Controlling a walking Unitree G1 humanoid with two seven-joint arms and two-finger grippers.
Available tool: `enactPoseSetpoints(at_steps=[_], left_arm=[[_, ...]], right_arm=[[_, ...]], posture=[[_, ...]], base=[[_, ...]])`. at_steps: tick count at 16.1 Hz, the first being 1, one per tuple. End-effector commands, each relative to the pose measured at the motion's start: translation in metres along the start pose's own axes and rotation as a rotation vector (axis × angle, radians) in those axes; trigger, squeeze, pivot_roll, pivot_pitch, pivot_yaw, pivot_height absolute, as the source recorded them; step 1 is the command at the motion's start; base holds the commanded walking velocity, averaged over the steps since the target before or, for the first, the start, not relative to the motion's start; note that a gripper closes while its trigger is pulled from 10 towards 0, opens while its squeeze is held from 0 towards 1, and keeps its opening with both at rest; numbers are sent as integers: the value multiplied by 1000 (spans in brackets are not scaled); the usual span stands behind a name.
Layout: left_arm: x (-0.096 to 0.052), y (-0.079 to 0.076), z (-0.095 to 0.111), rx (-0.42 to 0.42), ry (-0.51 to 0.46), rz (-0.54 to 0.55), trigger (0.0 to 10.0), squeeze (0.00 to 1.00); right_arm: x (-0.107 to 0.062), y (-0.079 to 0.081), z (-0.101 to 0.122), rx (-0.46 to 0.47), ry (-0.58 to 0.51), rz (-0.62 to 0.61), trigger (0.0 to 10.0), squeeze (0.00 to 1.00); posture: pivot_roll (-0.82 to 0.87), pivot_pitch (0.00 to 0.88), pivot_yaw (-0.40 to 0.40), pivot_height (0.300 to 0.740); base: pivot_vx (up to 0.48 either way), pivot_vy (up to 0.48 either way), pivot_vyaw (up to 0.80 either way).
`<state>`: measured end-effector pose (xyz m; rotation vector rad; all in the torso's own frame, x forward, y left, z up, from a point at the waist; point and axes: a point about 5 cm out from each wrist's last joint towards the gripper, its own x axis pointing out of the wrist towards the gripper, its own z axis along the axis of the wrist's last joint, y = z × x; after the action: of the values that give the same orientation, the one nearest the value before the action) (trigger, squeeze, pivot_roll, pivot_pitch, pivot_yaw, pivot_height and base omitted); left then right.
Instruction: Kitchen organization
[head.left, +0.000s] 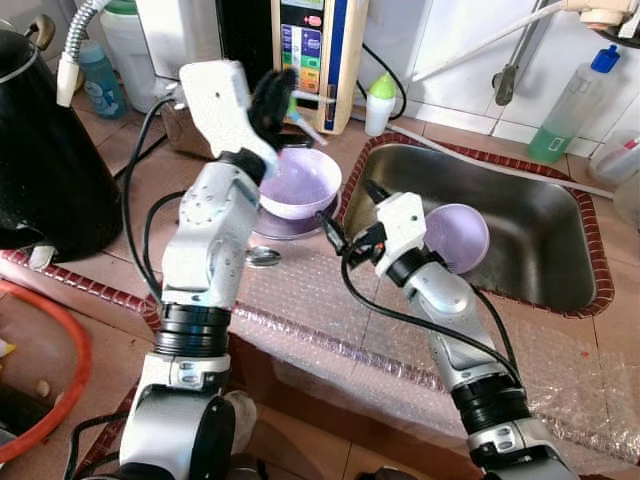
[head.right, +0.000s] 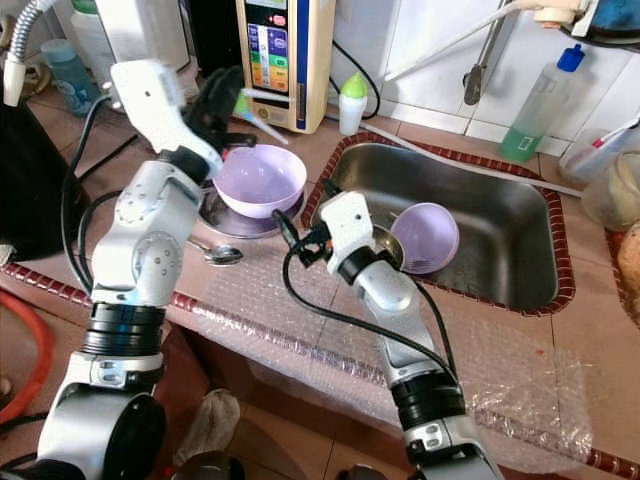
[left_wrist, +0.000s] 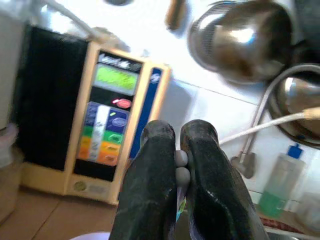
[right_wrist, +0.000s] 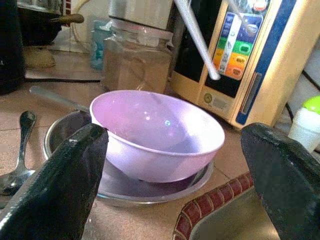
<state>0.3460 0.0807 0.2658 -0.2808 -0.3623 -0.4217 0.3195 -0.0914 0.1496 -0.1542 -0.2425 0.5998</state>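
Facing lilac bowl (right_wrist: 157, 135), right jaws (wide apart).

No readable text; blurred script logo on the water purifier (left_wrist: 112, 125).

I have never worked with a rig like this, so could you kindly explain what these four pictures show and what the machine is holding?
This is a humanoid robot with two silver arms, each ending in two black fingers. The two wide pictures come from cameras in its head, looking down at a kitchen counter. The other two come from cameras on its wrists, looking along the fingers.

On the counter, a lilac bowl sits on a metal plate, with a spoon lying nearby. A second purple bowl lies tilted in the steel sink.

The left gripper is raised above the lilac bowl, shut on two thin utensils that I cannot identify. The right gripper is open at the sink's edge, facing the lilac bowl and holding nothing.
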Motion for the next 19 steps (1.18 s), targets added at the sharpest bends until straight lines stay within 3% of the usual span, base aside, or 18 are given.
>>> enactPoseSetpoints(at_steps=[1,4,9,10,12,13,19], left_arm=[[1,-9,3,20,-2,-45,0,0],[-3,-26,-4,29,37,-123,0,0],[-18,-28,-21,30,129,-158,0,0],[-20,-30,-23,29,143,-171,0,0],[-23,-32,-25,28,153,-189,0,0],[-23,-33,-24,28,152,-192,0,0],[-24,-36,-22,24,153,-197,0,0]], right_arm=[[4,-3,10,-41,-40,0,10000,0],[8,-7,13,-125,-55,-35,10000,0],[17,-12,11,-181,-46,-48,10000,0],[22,-14,11,-190,-47,-48,8471,0],[28,-16,13,-195,-51,-42,392,0],[31,-17,13,-189,-54,-39,0,0],[44,-14,12,-108,-48,-20,0,0]], posture=[[41,0,4,740],[42,0,6,740],[44,0,0,740],[47,0,-4,740],[53,0,-12,740],[56,0,-15,740],[62,0,-21,740]], base=[[0,0,0],[0,0,0],[0,0,0],[0,0,0],[0,0,0],[0,0,0],[0,0,0]])
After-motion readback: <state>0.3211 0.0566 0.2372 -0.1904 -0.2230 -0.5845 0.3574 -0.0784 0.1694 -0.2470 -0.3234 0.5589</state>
